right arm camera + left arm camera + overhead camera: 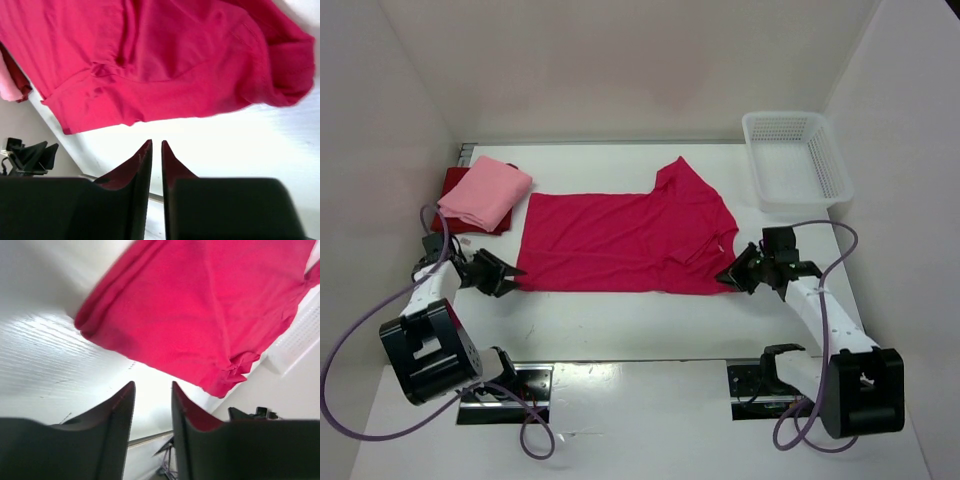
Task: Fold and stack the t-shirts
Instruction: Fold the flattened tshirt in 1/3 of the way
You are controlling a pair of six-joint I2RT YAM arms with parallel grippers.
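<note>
The bright magenta-pink t-shirt [620, 240] lies spread across the middle of the table, folded lengthways, with one sleeve pointing to the back. It also shows in the left wrist view [200, 305] and the right wrist view [150, 55]. The light pink t-shirt [485, 192] lies folded on the dark red t-shirt [455, 180] at the back left. My left gripper [508, 275] [152, 385] is open and empty, just off the magenta shirt's near left corner. My right gripper [728, 277] [156, 142] is shut and empty, just off its near right corner.
A white mesh basket [798, 155] stands at the back right, by the wall. White walls close in the table on the left, back and right. Bare table runs along the near edge in front of the shirt.
</note>
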